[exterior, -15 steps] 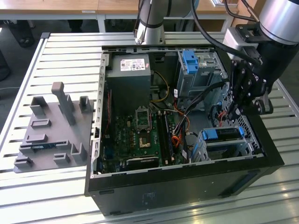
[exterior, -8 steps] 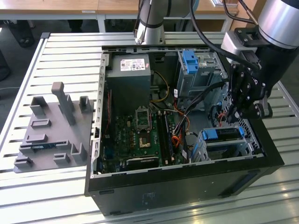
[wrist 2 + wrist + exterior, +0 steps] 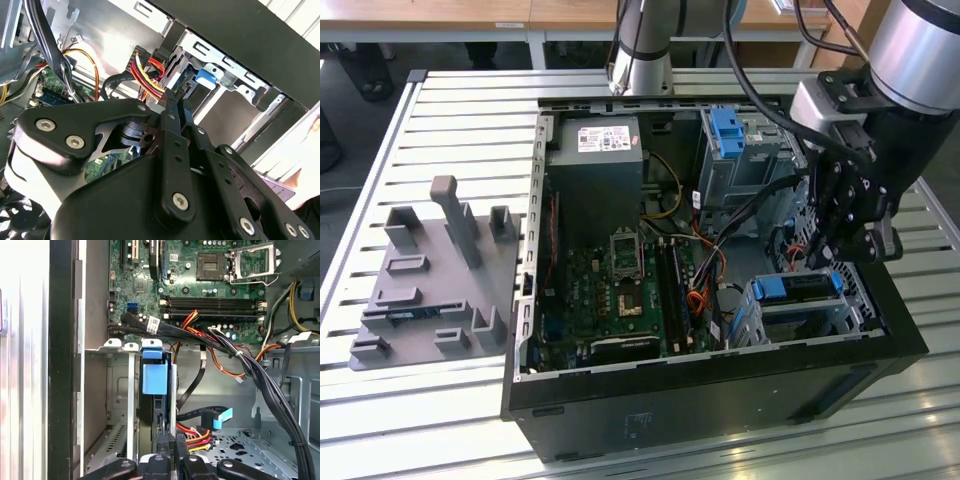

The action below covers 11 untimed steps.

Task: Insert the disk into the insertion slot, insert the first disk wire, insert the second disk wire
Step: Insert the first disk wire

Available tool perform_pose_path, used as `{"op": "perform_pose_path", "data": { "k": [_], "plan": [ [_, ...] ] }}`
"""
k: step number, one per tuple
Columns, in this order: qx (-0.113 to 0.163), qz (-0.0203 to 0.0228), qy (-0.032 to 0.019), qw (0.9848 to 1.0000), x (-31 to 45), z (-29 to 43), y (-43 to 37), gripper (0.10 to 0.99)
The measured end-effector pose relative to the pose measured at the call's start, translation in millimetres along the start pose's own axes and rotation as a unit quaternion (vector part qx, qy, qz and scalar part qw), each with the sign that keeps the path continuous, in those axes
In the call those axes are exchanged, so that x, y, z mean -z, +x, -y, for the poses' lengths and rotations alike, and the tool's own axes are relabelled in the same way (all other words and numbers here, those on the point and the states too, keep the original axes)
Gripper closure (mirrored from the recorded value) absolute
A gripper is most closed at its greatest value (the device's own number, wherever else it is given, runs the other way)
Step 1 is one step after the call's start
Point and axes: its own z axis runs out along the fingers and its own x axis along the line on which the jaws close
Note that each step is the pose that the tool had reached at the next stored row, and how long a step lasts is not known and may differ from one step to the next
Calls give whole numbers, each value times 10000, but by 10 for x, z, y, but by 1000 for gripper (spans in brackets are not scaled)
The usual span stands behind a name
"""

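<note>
The disk (image 3: 798, 287), black in a bright blue carrier, sits inside the insertion slot (image 3: 825, 322), a low perforated metal cage at the case's corner on the exterior view's right. In the first wrist view the carrier's blue tab (image 3: 154, 375) stands between the cage walls (image 3: 117, 390). My gripper (image 3: 823, 258) hangs just behind the disk. In both wrist views its fingers (image 3: 161, 452) are drawn together (image 3: 173, 97) on a black plug of the red-and-yellow wire (image 3: 196, 441). A light-blue wire plug (image 3: 220, 418) hangs free beside it.
The open black case (image 3: 720, 400) lies on a slatted table. Inside are the motherboard (image 3: 620, 285), a grey power supply (image 3: 595, 170), a taller cage with a blue latch (image 3: 725, 130) and a thick black cable bundle (image 3: 270, 385). A grey fixture plate (image 3: 430, 280) lies at the exterior view's left.
</note>
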Motion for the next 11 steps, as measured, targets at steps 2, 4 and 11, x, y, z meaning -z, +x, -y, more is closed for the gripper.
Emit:
{"op": "perform_pose_path", "data": {
  "k": [2,4,11],
  "plan": [
    [-1,1,69,10000,-10,-22,1,922],
    [-4,0,117,9999,-25,-24,5,922],
    [-10,0,125,9999,-53,-31,38,922]
  ]
}}
